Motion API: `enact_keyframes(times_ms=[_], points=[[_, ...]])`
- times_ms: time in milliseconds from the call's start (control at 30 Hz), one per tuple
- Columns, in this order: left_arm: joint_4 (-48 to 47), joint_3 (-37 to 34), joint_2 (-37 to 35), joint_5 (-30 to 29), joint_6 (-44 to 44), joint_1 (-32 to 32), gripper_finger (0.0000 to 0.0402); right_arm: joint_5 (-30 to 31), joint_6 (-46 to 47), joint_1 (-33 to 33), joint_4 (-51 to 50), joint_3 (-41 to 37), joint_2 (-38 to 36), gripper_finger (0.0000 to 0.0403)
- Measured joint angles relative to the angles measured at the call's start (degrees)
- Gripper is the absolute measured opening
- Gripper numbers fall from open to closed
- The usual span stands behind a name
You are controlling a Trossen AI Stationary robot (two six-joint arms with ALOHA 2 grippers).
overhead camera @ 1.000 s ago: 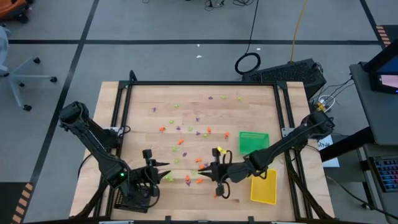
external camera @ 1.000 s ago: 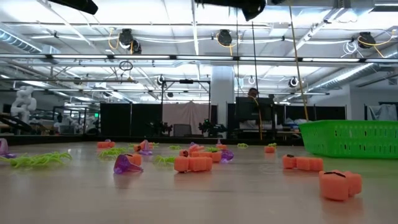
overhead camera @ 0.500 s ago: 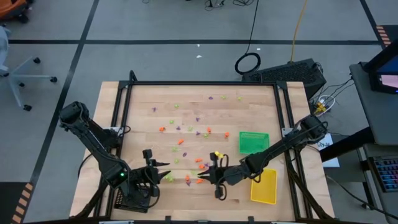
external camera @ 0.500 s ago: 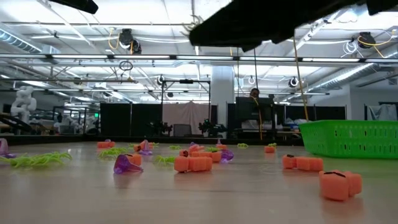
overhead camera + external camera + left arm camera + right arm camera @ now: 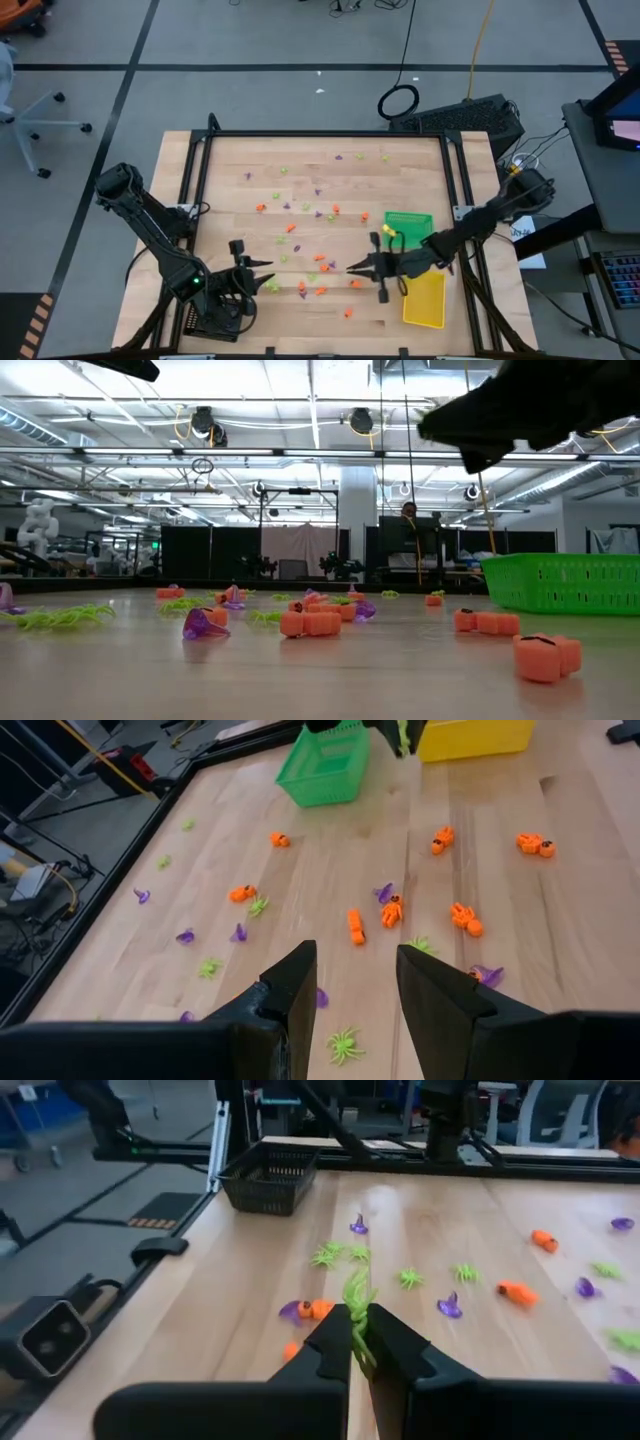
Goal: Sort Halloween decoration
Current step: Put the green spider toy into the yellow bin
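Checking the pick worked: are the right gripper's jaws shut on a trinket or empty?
Shut on one. In the right wrist view the right gripper pinches a lime green spider between its closed jaws.

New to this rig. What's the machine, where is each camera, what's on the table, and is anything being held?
It is two dark robot arms at a wooden table. One camera looks down from overhead, one sits at table-top height, and one rides on each wrist. Scattered on the table are small orange, purple and lime green trinkets, with a green tray and a yellow tray on the right side and a black tray by the left arm. The right claw is shut on a lime green spider, above the table near the green and yellow trays. The left claw waits open, empty, at the near left.
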Motion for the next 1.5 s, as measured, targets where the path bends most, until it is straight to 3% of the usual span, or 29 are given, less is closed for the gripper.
enact_keyframes(times_ms=[167, 1500], points=[[0.0, 0.0, 0.0, -0.6, 0.0, 0.0, 0.0138, 5.2, -0.8, 3.1, -0.4, -1.7, -3.3, 0.0004], [0.0, 0.0, 0.0, -0.7, 0.0, 0.0, 0.0138, 5.3, -1.8, 5.4, 0.0, -1.8, -4.0, 0.0004]])
